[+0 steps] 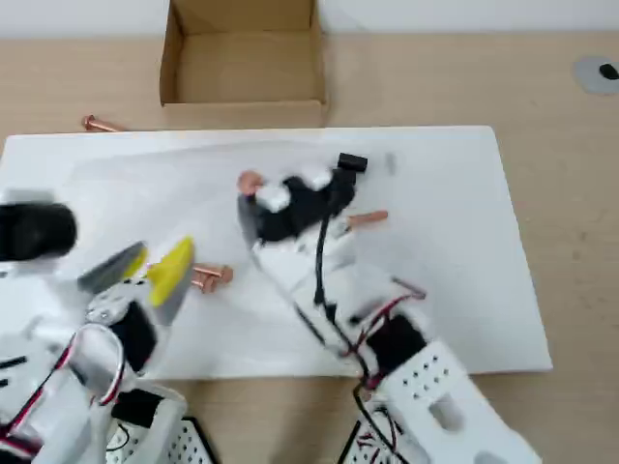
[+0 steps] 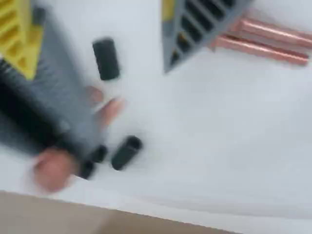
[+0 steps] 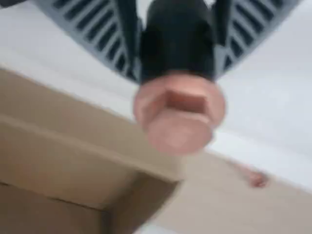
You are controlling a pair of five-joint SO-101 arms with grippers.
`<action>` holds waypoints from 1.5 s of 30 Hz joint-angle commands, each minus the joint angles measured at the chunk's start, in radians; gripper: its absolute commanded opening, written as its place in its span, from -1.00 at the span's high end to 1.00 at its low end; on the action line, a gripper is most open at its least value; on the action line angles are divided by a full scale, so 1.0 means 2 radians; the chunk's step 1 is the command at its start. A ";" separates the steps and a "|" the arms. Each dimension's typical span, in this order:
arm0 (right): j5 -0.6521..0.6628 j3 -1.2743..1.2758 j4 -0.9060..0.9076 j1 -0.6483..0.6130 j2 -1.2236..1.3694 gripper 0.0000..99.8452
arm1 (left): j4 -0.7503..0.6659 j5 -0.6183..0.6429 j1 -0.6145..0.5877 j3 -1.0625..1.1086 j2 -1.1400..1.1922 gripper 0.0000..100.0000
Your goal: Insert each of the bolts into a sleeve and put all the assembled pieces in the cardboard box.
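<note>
Right gripper (image 3: 178,53): jaws clamped on an assembled piece (image 3: 178,97), gripping the black sleeve, with the copper bolt head jutting out of its end.
Where: above the middle of the white sheet (image 1: 455,290), towards the sheet's far edge and pointing at the cardboard box (image 1: 242,111) on the desk (image 1: 561,193) beyond it.
Why so held: probably because gripping the sleeve keeps the bolt seated for the carry to the box.
Left gripper (image 1: 147,269): jaws apart over the sheet's near-left part, just beside a pair of bolts (image 1: 209,277). It looks set for the next pick.
Loose parts: a lone bolt (image 1: 368,219) lies near the right gripper, and a stray bolt (image 1: 100,124) lies on the desk off the sheet's far-left corner.
Right wrist view: makes plain that the head sits against the sleeve, where the high view gives a copper spot.
Left wrist view: picks out spare sleeves (image 2: 106,58) lying separately.
</note>
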 commanded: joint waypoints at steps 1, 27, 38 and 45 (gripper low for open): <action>-0.005 -0.179 0.036 0.046 0.101 0.98 | 0.031 0.005 -0.064 -0.002 0.021 0.63; 0.035 -1.125 0.114 0.137 1.000 0.98 | -0.123 -0.159 -0.176 0.181 0.114 0.63; 0.045 -1.332 0.214 0.152 1.178 0.98 | -0.232 -0.158 -0.176 0.300 0.114 0.63; 0.047 -1.364 0.265 0.147 1.179 0.75 | -0.312 -0.144 -0.173 0.348 0.114 0.63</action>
